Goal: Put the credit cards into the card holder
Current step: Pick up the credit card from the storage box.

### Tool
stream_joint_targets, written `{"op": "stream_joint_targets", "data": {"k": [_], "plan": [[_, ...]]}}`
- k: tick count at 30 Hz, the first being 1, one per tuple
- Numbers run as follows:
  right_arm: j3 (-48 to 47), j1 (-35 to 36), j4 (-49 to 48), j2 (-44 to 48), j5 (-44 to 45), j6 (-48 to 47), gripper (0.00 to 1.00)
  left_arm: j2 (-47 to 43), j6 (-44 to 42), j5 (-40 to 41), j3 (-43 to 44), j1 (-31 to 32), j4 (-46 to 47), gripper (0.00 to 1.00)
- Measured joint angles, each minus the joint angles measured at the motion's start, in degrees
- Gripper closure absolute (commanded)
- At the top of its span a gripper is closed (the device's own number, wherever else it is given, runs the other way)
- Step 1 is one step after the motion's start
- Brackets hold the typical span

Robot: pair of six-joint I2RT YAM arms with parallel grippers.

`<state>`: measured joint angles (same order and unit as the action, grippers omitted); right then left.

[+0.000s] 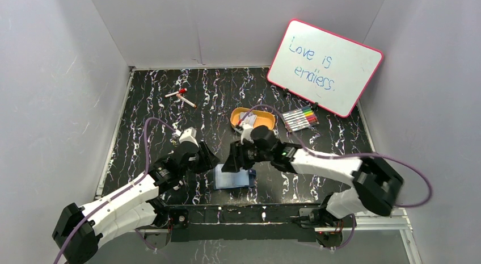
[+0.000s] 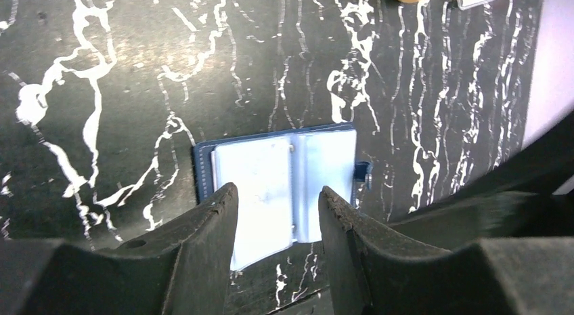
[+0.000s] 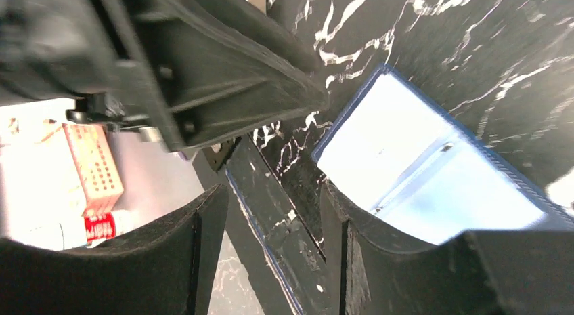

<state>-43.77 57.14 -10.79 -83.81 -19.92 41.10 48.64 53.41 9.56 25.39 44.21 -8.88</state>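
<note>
A: Where is the card holder [image 1: 233,177]?

B: It lies spread flat on the counter [image 1: 153,133], close to the near edge and between the two arms. The clear sleeves face up, and the snap tab [image 2: 363,173] sticks out on one side.

A: Is there anything in the sleeves?

B: In the left wrist view one leaf looks paler than the other. I cannot tell if a card sits in it.

A: And the credit cards [image 1: 248,120]?

B: Pale flat pieces lie in the orange tray [image 1: 266,123], farther back on the counter and well apart from the holder. They are too small to count.

A: What about the left gripper [image 2: 277,193]?

B: It hangs just above the holder's left side. Its jaws stand apart with nothing between them, and the sleeves show through the gap.

A: And the right gripper [image 3: 274,193]?

B: It is also parted and empty, over the holder's far edge. One finger overlaps the blue edge in its own view, but I cannot tell if they touch.

A: What is around them?

B: A row of coloured markers [image 1: 299,118] lies just right of the tray. A pink-rimmed whiteboard [image 1: 325,67] leans at the back right. A red-capped pen [image 1: 181,96] lies at the back left.
</note>
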Motion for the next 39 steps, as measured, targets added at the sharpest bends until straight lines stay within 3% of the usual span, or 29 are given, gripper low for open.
{"op": "stream_joint_targets", "data": {"k": [4,8,16,23,30,39], "plan": [[0.5,-3.4,6.3,12.2,5.2,-2.7,0.42,1.5,-1.4,-2.6,0.3,0.0,3.0,0.56],[0.2,-12.6,10.4,15.9,10.0,-3.4,0.42,3.9,-2.4,-4.8,0.3,0.0,5.4,0.57],[-6.1,-26.1,13.8,1.4,16.3,0.0,0.41,4.3,-2.9,-6.4,0.3,0.0,7.2,0.57],[-12.8,-28.5,10.0,-8.2,20.0,3.1,0.41,4.4,-2.9,-7.1,0.3,0.0,7.4,0.57],[-16.7,-30.4,7.5,-17.2,18.1,4.0,0.40,5.9,-2.9,-7.5,0.3,0.0,8.2,0.57],[-17.8,-29.9,4.3,-21.2,16.0,4.8,0.41,8.3,-2.8,-8.5,-0.6,0.0,10.4,0.57]]}}
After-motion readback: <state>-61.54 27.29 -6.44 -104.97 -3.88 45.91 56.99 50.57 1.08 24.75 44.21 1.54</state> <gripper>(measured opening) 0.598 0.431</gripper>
